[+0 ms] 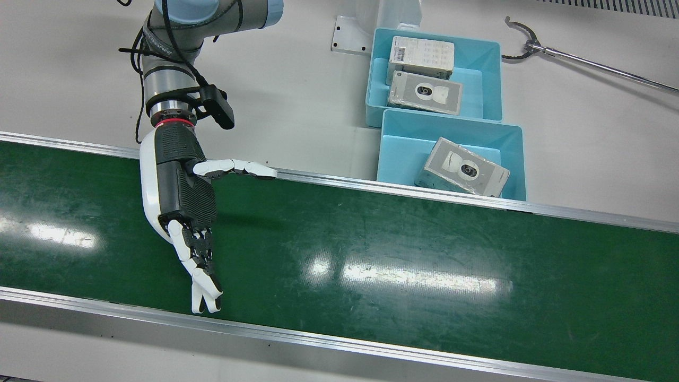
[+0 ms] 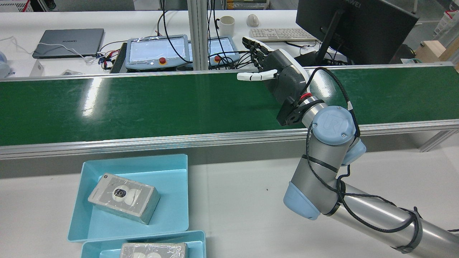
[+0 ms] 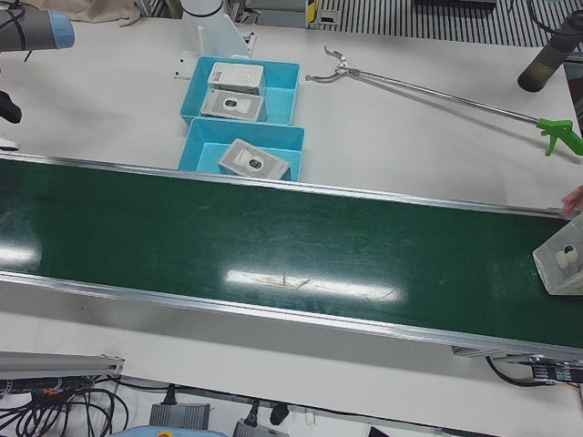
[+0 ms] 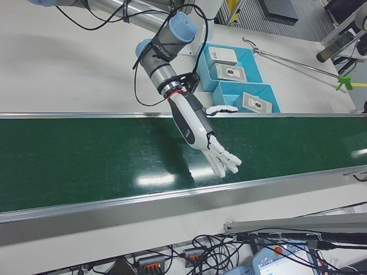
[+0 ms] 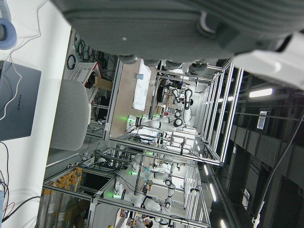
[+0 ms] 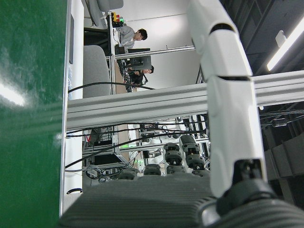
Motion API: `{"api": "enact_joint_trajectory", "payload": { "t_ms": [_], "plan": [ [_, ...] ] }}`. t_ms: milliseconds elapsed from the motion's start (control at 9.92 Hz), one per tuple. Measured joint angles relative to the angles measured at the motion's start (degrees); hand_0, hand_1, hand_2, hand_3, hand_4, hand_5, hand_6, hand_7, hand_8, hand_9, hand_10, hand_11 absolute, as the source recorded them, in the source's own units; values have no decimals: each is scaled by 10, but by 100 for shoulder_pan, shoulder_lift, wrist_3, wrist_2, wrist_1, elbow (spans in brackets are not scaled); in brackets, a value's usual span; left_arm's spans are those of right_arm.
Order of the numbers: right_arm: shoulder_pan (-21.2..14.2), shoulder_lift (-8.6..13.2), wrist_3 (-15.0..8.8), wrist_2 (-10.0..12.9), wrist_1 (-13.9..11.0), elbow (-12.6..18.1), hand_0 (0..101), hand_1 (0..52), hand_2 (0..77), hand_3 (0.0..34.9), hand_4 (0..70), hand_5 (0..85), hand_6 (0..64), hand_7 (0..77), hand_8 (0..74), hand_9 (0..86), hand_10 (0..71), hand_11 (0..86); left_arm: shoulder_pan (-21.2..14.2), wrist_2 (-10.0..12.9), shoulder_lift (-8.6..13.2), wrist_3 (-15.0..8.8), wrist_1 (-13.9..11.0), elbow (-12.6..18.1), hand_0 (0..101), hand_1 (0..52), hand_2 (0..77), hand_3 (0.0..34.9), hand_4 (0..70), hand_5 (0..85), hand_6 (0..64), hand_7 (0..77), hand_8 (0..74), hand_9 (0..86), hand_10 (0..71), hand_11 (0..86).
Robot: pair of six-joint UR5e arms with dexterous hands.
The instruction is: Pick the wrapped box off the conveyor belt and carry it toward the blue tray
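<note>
The wrapped box point(image 3: 567, 262) sits at the belt's far end, well apart from the right hand point(image 1: 180, 185), whose fingers point(image 1: 204, 276) are spread and empty over the conveyor belt point(image 1: 424, 254). It looks light, rigid and slick with film, so it is best clasped across its broad faces. The left hand point(image 5: 190, 23) shows too little to tell.

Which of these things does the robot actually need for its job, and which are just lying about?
Needed:
right hand, open over the conveyor belt
wrapped box at the belt's far end
blue trays

Lying about:
grabber stick
laptop
keyboard
mug
monitor
</note>
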Motion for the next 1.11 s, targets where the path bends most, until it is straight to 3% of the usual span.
{"api": "enact_joint_trajectory", "payload": {
  "t_ms": [504,605,806,907,1109],
  "plan": [
    [-87,20,10,-8,24,6,509,207,158,0,60,125,16,11,0,11,0,16,0,0,0,0,0,0,0,0,5,0,0,11,5,5,5,5,5,5],
    [-180,34,6,-17,167,-2,509,207,158,0,60,120,16,5,0,11,0,16,0,0,0,0,0,0,0,0,5,0,0,11,5,5,5,5,5,5],
    [-265,26,-21,-47,468,-12,503,185,120,0,60,87,16,5,0,11,0,16,0,0,0,0,0,0,0,0,11,0,0,11,5,5,5,5,5,5],
    [-256,6,-28,-54,526,-12,496,125,44,0,87,120,22,22,0,11,0,16,0,0,0,0,0,0,0,0,11,0,0,11,5,5,5,5,5,5],
    [-176,-36,-34,-63,351,9,486,125,22,0,104,125,22,27,0,11,0,16,0,0,0,0,0,0,0,0,11,0,0,11,5,5,5,5,5,5]
  ]
}}
